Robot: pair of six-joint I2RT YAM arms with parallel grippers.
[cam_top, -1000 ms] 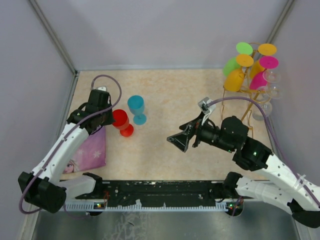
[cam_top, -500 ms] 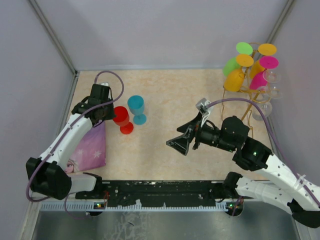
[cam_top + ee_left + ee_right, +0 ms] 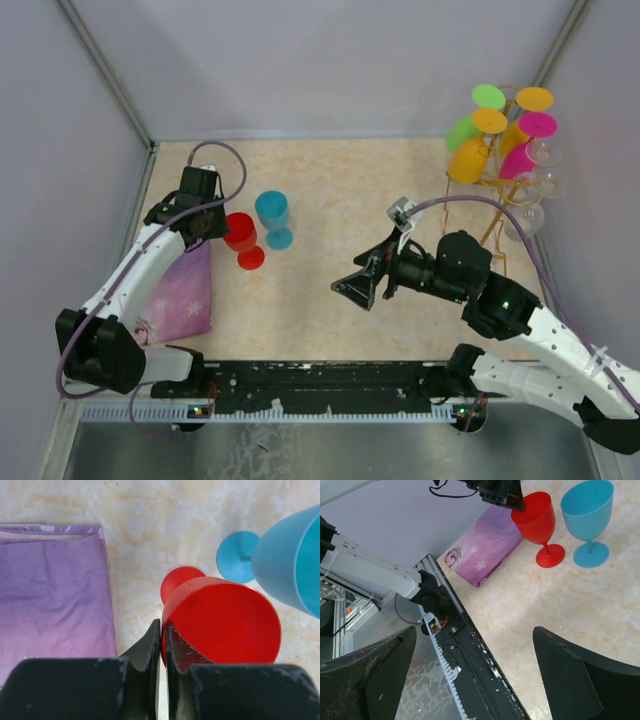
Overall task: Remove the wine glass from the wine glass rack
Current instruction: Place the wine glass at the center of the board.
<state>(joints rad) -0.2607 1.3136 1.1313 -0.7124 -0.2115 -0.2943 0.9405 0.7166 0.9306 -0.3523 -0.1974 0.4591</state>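
Left claw (image 3: 162,630) is pinching the rim of the red wine glass (image 3: 225,620), which is standing upright on the worktop (image 3: 330,180) at left, just beside a blue glass (image 3: 272,212). Right claw (image 3: 360,285) is hovering mid-worktop, fingers spread wide (gripping nothing). The wine glass rack (image 3: 490,182) is standing at far right, carrying coloured glasses (image 3: 468,160).

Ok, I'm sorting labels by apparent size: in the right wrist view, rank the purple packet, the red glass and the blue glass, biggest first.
1. purple packet
2-3. blue glass and red glass: they look about alike, so I won't rank them.
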